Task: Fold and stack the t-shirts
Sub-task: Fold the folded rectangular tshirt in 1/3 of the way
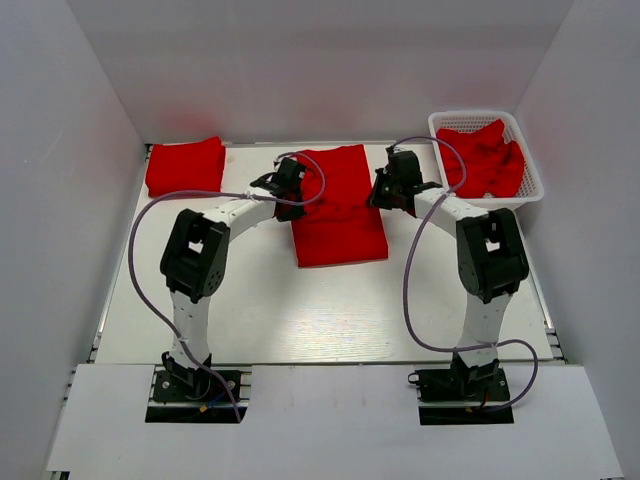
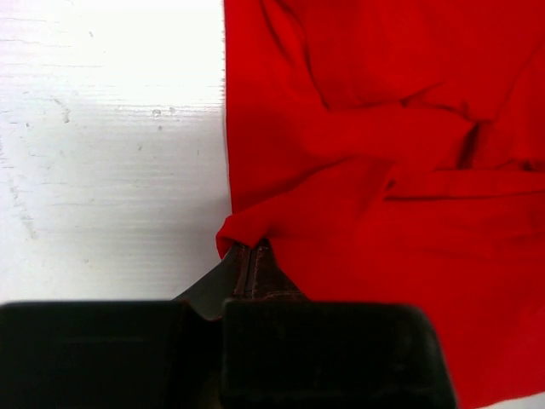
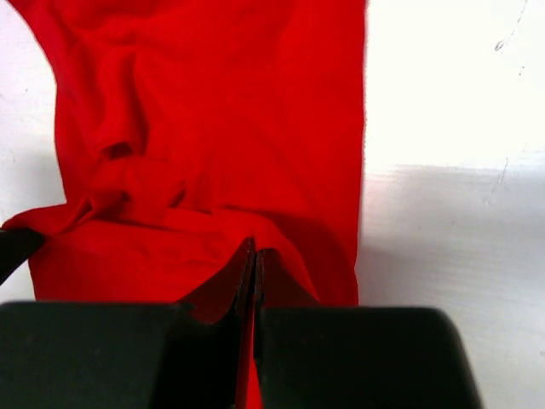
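A red t-shirt [image 1: 338, 205] lies partly folded in the middle of the white table [image 1: 300, 310]. My left gripper [image 1: 288, 180] is at its left edge and my right gripper [image 1: 388, 186] at its right edge. In the left wrist view the left gripper [image 2: 253, 249] is shut on a pinched bit of the shirt's [image 2: 383, 213] edge. In the right wrist view the right gripper [image 3: 255, 251] is shut on a raised fold of the shirt [image 3: 213, 128], with fabric showing between the jaws. A folded red t-shirt [image 1: 185, 165] rests at the back left.
A white lattice basket [image 1: 470, 115] at the back right holds crumpled red t-shirts [image 1: 485, 160]. White walls close in the table on three sides. Purple cables loop beside both arms.
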Robot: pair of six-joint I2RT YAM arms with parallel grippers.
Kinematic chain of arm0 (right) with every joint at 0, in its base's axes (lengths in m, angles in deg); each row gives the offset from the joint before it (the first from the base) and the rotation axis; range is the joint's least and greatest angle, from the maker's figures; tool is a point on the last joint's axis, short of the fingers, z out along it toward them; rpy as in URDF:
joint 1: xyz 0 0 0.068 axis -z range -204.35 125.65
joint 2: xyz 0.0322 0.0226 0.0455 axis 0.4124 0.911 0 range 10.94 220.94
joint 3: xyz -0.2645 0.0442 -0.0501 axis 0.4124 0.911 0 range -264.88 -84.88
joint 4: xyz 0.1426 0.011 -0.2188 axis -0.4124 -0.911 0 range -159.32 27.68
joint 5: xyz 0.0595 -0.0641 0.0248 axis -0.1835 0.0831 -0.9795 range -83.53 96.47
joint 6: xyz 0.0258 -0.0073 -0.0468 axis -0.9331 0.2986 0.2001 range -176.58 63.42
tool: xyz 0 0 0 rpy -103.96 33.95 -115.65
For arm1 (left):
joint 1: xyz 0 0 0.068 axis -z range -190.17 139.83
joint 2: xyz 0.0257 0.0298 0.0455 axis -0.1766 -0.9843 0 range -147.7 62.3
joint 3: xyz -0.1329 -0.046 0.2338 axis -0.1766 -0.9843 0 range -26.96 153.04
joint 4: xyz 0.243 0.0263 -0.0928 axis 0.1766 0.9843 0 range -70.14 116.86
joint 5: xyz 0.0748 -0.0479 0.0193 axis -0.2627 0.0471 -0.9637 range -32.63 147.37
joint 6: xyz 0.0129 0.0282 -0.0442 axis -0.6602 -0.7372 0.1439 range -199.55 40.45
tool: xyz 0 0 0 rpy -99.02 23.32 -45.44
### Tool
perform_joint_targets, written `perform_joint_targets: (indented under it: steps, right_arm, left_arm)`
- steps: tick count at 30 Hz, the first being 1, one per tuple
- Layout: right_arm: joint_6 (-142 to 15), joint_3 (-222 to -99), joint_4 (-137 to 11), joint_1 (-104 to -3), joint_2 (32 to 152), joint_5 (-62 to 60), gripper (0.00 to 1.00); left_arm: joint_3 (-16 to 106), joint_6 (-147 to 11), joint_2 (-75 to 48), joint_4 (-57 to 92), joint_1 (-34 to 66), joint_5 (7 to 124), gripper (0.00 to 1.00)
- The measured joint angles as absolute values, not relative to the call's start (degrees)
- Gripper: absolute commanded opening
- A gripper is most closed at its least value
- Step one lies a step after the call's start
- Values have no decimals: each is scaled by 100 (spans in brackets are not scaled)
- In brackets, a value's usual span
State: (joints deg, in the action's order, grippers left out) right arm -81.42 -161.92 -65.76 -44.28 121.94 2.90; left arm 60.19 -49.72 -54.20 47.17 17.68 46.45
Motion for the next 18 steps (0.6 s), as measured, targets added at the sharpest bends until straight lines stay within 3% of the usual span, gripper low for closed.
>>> perform_joint_targets:
  steps: [2,3,4,5,6,7,8,9,14,18]
  right_arm:
    - [-8147,-16242,-6517,-4399,12308,259,1]
    - [-8147,-16307,-6509,-4380,12384,242,15]
    - [-8171,-16390,-6509,-4358,12472,224,24]
    - [-8182,-16504,-6515,-4336,12566,220,34]
    - [-8173,-16622,-6509,-4314,12655,218,58]
    - [-8147,-16782,-6554,-4281,12749,216,74]
    - [-8158,-17022,-6675,-4244,12865,205,90]
    - [-8195,-17302,-6723,-4196,12987,200,90]
    - [-8066,-18080,-6963,-3991,13055,205,90]
    - [-7985,-17562,-7044,-3932,12489,168,90]
  left_arm:
    - [6072,-4996,-5530,4702,1744,4674,4]
    - [6163,-5016,-5613,4732,1725,4694,14]
    - [6343,-5038,-5744,4774,1690,4702,40]
    - [6509,-5086,-5855,4798,1657,4698,47]
    - [6795,-5031,-6030,4877,1596,4685,68]
    - [6917,-5073,-6094,4912,1563,4680,68]
    - [7221,-5060,-6229,5071,1491,4672,88]
    - [7453,-5097,-6314,5141,1427,4656,100]
    - [8281,-5101,-6389,5353,1069,4630,100]
    - [7923,-5204,-6022,5259,903,4807,100]
